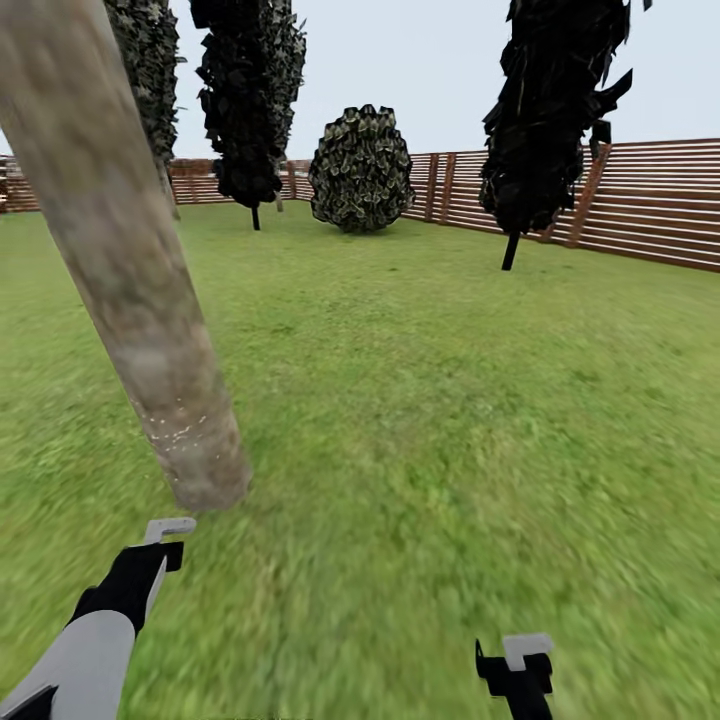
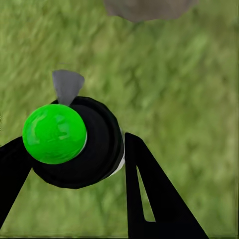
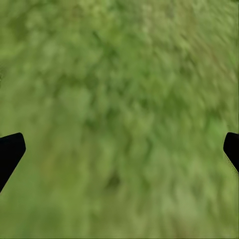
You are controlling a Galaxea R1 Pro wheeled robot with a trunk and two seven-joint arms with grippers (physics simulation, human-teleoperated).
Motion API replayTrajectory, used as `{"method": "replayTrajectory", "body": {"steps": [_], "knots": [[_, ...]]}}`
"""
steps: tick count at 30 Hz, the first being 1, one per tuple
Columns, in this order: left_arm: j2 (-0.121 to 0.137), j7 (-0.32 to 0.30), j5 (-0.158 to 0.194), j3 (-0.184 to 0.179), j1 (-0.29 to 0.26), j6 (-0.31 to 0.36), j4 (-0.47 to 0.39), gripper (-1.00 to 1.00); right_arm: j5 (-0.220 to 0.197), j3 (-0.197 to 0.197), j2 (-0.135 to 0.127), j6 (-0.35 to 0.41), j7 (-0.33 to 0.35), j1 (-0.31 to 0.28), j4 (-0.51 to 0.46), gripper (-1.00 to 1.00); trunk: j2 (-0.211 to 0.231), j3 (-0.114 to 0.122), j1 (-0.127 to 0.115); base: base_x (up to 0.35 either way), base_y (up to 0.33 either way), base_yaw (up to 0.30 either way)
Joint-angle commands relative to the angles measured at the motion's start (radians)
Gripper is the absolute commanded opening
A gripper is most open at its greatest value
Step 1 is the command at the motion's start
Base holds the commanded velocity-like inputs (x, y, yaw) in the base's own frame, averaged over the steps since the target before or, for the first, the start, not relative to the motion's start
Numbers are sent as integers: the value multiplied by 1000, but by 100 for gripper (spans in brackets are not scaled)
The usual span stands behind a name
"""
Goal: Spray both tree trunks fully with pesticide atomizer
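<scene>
A thick, pale grey-brown mottled tree trunk (image 1: 130, 300) leans across the left of the head view. Whitish specks (image 1: 175, 435) fleck it near its base on the grass (image 1: 420, 420). My left gripper (image 1: 160, 548) hangs just in front of that base. In the left wrist view it (image 2: 74, 174) is shut on the pesticide atomizer (image 2: 87, 147), a round black bottle whose top shows bright green, with a grey nozzle (image 2: 67, 84) pointing toward the trunk base (image 2: 149, 7). My right gripper (image 1: 520, 665) is low on the right; it (image 3: 119, 154) is open over bare grass. A second pale trunk (image 1: 168, 190) stands farther back.
Two near-black conifers (image 1: 250, 90) (image 1: 555, 110) and a round bush (image 1: 361, 168) stand at the back of the lawn. A brown slatted fence (image 1: 640, 200) closes the far side and the right. Wide open grass lies between me and them.
</scene>
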Motion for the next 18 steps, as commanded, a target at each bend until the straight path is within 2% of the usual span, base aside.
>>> {"method": "replayTrajectory", "body": {"steps": [1,8,18], "knots": [[-1,1,-3,3,-1,3,-1,-100,10,2,0,0,-9,0,1,100,0,-1,0,58,-274,278],[-2,1,-3,2,-1,3,1,-100,10,2,1,0,-9,0,1,100,0,-1,0,159,-246,255],[-4,0,-3,1,-1,2,1,-100,10,2,2,0,-9,0,1,100,0,-1,0,199,-214,16]]}}
